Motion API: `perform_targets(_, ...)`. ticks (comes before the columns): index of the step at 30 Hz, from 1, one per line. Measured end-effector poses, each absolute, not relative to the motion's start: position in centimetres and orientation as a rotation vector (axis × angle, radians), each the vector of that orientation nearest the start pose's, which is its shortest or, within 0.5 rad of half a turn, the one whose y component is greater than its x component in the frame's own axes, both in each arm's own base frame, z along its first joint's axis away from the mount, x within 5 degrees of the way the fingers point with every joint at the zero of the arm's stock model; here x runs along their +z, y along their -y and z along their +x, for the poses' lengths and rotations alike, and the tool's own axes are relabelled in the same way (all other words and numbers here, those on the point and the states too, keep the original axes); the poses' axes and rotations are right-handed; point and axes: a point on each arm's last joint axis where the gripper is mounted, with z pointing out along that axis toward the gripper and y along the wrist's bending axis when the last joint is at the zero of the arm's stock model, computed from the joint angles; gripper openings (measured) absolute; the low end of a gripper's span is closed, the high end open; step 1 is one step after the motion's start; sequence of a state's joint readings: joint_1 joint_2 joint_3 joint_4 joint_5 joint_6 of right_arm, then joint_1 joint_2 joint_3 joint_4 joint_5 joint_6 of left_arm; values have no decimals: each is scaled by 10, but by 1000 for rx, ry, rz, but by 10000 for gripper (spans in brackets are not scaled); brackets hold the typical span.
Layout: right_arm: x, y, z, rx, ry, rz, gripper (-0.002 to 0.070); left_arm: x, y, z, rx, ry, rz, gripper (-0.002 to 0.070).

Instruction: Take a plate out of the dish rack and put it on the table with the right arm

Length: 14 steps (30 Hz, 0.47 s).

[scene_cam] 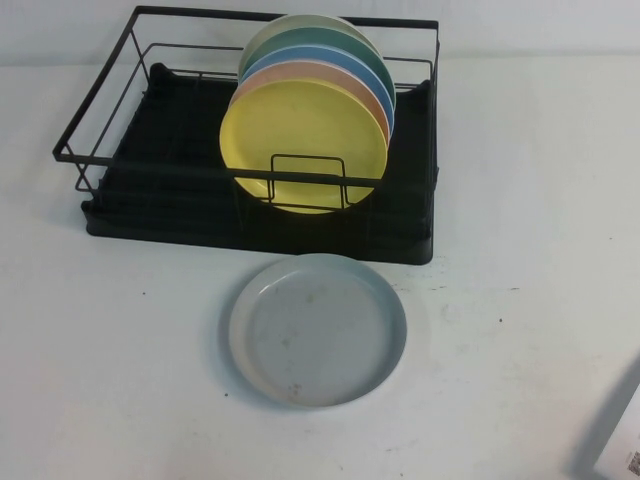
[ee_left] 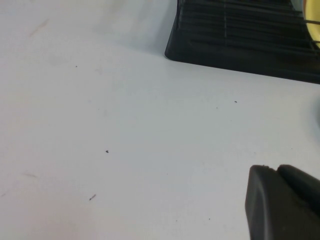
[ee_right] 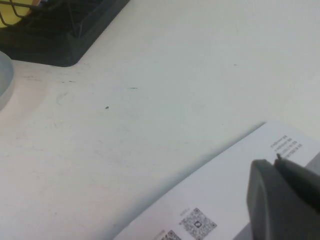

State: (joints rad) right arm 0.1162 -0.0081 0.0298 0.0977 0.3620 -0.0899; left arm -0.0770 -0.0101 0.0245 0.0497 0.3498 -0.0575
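The pale grey-blue plate [scene_cam: 317,330] lies flat on the white table [scene_cam: 520,200], just in front of the black dish rack [scene_cam: 170,160]. Its edge shows in the right wrist view [ee_right: 4,80]. The rack holds several upright plates, with a yellow plate [scene_cam: 300,140] at the front. Neither arm shows in the high view. My right gripper [ee_right: 274,161] is shut and empty, low over a white printed sheet [ee_right: 210,200] well to the right of the plate. My left gripper [ee_left: 274,170] is shut and empty over bare table, near the rack's front left corner [ee_left: 240,35].
The white sheet with QR codes lies at the table's front right corner [scene_cam: 622,440]. The rack's left half has no plates in it. The rack's corner shows in the right wrist view [ee_right: 60,30].
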Motion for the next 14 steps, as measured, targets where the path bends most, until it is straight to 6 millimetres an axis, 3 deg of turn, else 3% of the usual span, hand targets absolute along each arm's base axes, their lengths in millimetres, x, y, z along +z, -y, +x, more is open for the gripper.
perform_targets(14, 171, -10, 52, 121, -1864, -126, -18, 174, 3, 53, -46, -1847, 49, -4)
